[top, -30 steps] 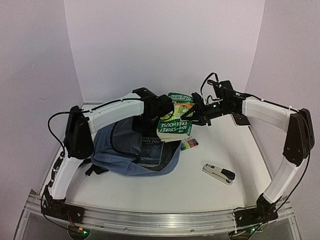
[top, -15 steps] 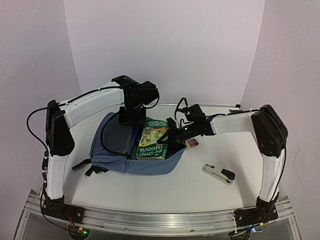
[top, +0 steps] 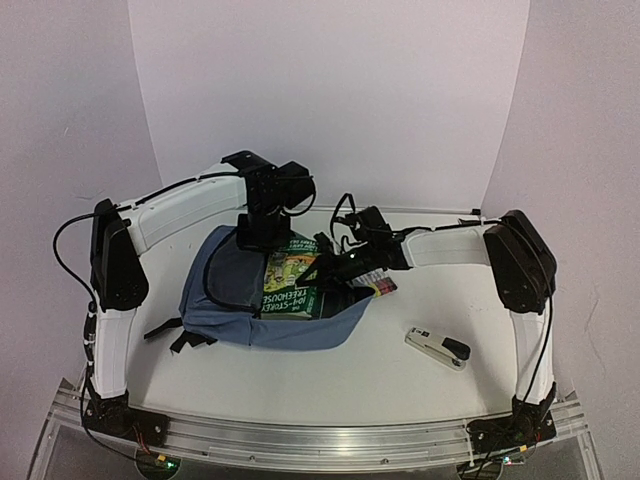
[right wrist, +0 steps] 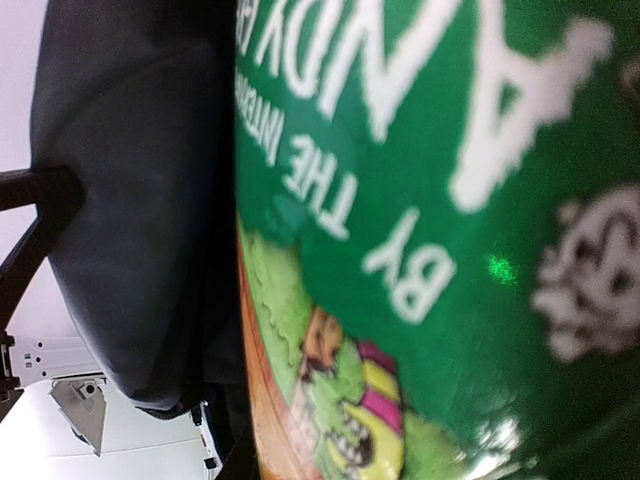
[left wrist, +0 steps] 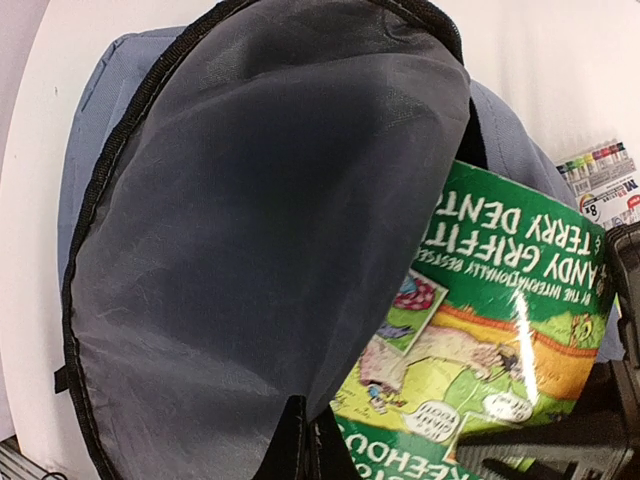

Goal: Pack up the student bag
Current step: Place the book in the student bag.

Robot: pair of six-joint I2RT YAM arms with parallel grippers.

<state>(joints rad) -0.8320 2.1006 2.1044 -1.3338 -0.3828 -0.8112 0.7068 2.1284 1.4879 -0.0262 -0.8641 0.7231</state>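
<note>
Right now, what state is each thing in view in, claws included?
student bag, open, flap lifted by the left claw.
green book, tilted, partway into the bag's mouth, held by the right claw.
left claw, shut on the bag's flap.
right claw, shut on the book.
marker pack, flat on the table beside the bag.
stapler, closed, lying alone.

— What is the left arm (top: 190, 205) doing?
— It is arching up from its base and bending down at the wrist. The left gripper (top: 262, 238) is pinching the student bag (top: 218, 300), fingers (left wrist: 294, 445) pressed together.
— And the right arm (top: 450, 245)?
— It is stretching low toward the left, and the right gripper (top: 335, 268) is clamping the green book (top: 292, 287).
</note>
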